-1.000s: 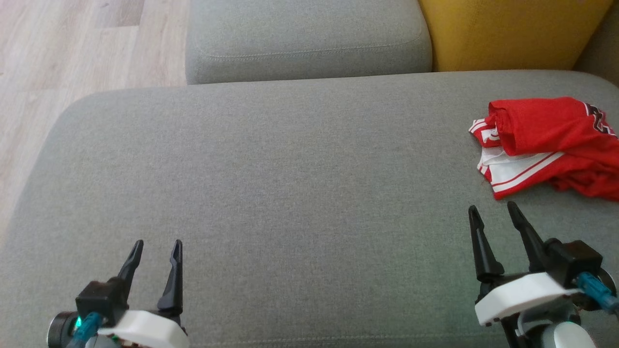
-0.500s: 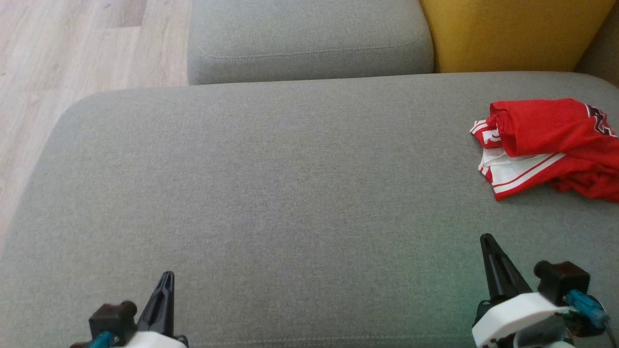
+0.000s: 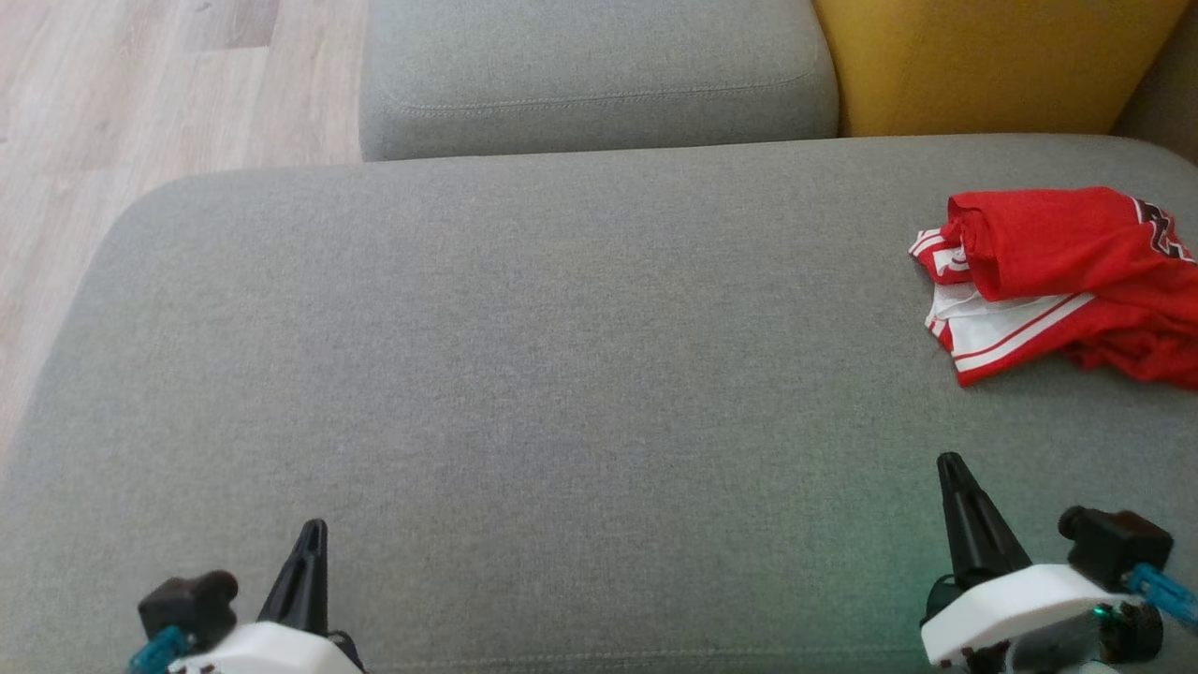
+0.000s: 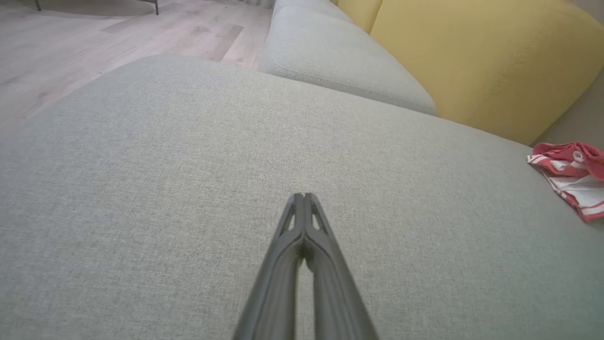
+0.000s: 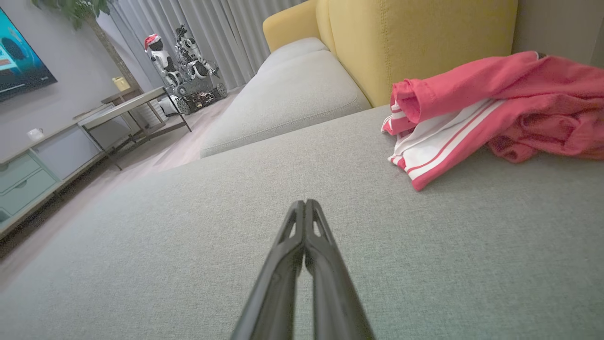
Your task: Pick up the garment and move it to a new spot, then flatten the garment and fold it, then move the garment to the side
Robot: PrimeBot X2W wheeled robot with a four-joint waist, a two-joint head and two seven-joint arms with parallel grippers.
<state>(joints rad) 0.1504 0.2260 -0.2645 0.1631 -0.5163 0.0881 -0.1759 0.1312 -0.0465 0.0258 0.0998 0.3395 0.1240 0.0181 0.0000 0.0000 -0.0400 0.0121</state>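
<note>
Garment (image 3: 1058, 281): red cloth with white panels and thin red stripes, bunched in a loose heap. You find it at the right edge of the head view, a little above mid-height, partly cut off by the frame.
Garment support: it lies on the grey seat cushion (image 3: 562, 374), near that cushion's right end, just below the yellow backrest (image 3: 983, 65) in the frame.
Garment detail: dark lettering edged in white shows on the fold at upper right, too little of it to read.
Left tool (image 3: 312, 529): lower left of the head view, fingers pressed together into one dark spike pointing up the frame, nothing between them.
Left tool, own wrist view: you see the two fingertips meeting over bare grey fabric, with the garment small at the right edge, well apart from them.
Right tool (image 3: 950, 461): lower right of the head view, fingers together, holding nothing. Its tip sits below the garment's striped hem and apart from it.
Right tool, own wrist view: closed tips at bottom centre, the garment at upper right, near but not touching.
Contact with cushion: you cannot tell whether either tool touches the fabric.
Second cushion (image 3: 599, 75): grey, top centre of the head view, butting against the big seat cushion.
Floor (image 3: 140, 94): pale wood planks, upper left of the head view.
Room, right wrist view: the upper left holds a low table (image 5: 127, 106), a small robot figure (image 5: 186, 56) before grey curtains (image 5: 226, 23), and a lit screen (image 5: 19, 61) at the left edge.
</note>
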